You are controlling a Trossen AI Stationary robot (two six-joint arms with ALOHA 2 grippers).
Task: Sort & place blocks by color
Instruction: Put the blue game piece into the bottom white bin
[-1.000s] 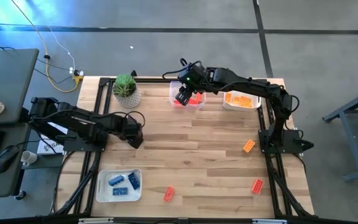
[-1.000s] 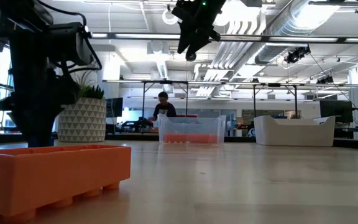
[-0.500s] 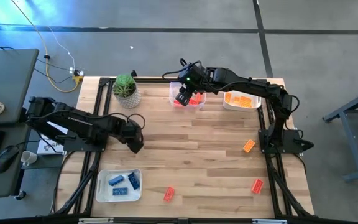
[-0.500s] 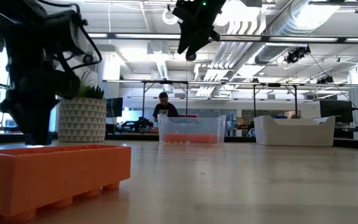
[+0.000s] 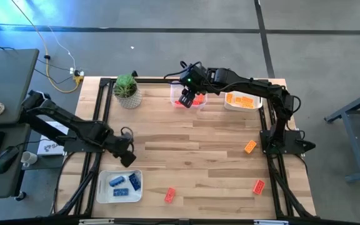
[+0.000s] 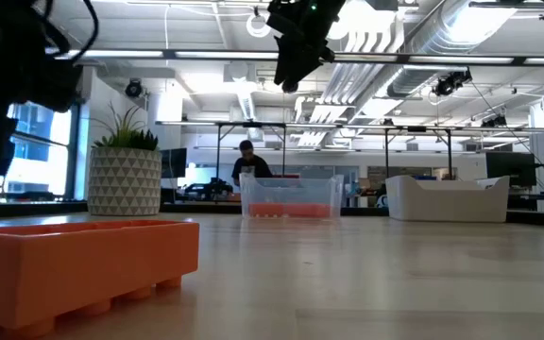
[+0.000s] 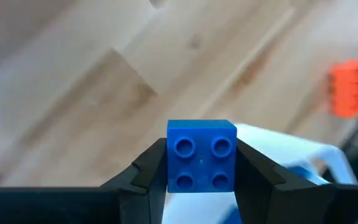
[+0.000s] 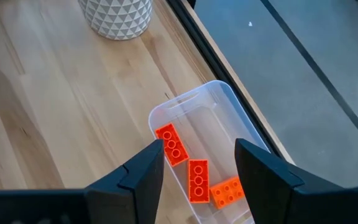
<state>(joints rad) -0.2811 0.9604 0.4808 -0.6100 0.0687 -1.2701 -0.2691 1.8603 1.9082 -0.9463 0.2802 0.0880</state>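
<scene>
From above, the left gripper (image 5: 127, 156) is a dark shape and whatever it carries is hidden beneath it; in the low view that arm is cut off at the frame's edge. The left wrist view settles it — a blue block (image 7: 201, 155) sits squarely between the two fingers (image 7: 148, 171), clenched on both sides, four round studs facing the camera. It is held above the bench (image 5: 199, 162), just beside the near tray (image 5: 102, 187), where other blue blocks (image 5: 117, 181) lie.

The right gripper (image 5: 187, 99) hangs over the clear tray (image 8: 222, 102) at the far edge, fingers (image 8: 146, 163) apart with nothing between them; three red blocks (image 8: 197, 180) lie in that tray below.

Loose on the bench: a red block (image 5: 169, 195) near the front, an orange block (image 5: 250, 147) and another red one (image 5: 259, 185) towards the right side.
</scene>
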